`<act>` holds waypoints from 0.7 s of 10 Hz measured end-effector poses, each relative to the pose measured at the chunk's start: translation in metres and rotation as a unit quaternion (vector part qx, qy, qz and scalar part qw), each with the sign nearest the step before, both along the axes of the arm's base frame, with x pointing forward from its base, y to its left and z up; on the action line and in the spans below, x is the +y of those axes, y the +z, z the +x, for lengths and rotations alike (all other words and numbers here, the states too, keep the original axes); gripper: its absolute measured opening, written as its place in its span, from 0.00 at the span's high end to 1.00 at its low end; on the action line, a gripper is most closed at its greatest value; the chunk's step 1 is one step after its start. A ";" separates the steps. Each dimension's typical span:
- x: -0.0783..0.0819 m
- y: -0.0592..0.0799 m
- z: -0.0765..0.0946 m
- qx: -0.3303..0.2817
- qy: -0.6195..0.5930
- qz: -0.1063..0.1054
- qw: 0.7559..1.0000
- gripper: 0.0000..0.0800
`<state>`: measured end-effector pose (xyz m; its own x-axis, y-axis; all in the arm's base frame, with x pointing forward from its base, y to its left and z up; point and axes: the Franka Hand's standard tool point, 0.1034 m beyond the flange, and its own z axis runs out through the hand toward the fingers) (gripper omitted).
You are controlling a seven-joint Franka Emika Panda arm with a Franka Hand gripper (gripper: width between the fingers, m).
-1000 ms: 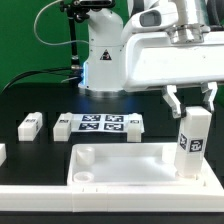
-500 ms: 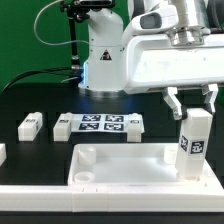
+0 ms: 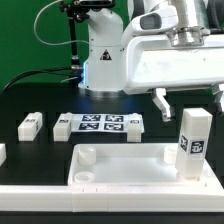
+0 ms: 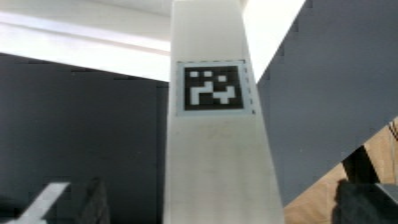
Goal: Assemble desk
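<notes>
The white desk tabletop (image 3: 118, 166) lies rim-up near the front of the black table, with a round socket (image 3: 84, 156) showing at its corner on the exterior view's left. One white square leg (image 3: 192, 143) stands upright in the tabletop's corner on the exterior view's right, its tag facing the camera. My gripper (image 3: 190, 98) hangs just above it, open, with a finger (image 3: 160, 99) spread well clear on each side. In the wrist view the tagged leg (image 4: 214, 120) runs between the gripper (image 4: 210, 205) fingers with gaps on both sides.
Three loose white legs (image 3: 31, 124) (image 3: 61, 127) (image 3: 137, 125) lie behind the tabletop, two of them flanking the marker board (image 3: 98, 124). Another white part (image 3: 2, 152) sits at the left edge. The robot base (image 3: 100, 60) stands behind. A long white rail (image 3: 100, 202) runs along the front.
The jaws have spread apart and let go of the upright leg. The leg stays standing in the tabletop's corner.
</notes>
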<state>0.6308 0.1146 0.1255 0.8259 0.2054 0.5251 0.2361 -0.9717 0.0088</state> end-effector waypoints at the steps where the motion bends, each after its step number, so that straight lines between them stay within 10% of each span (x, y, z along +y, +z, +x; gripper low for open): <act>1: 0.000 0.000 0.000 0.000 0.000 0.000 1.000 0.19; 7: 0.000 0.006 0.007 0.029 0.002 -0.002 1.000 0.19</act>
<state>0.6382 0.1148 0.1311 0.8543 0.2106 0.4752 0.2401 -0.9708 -0.0014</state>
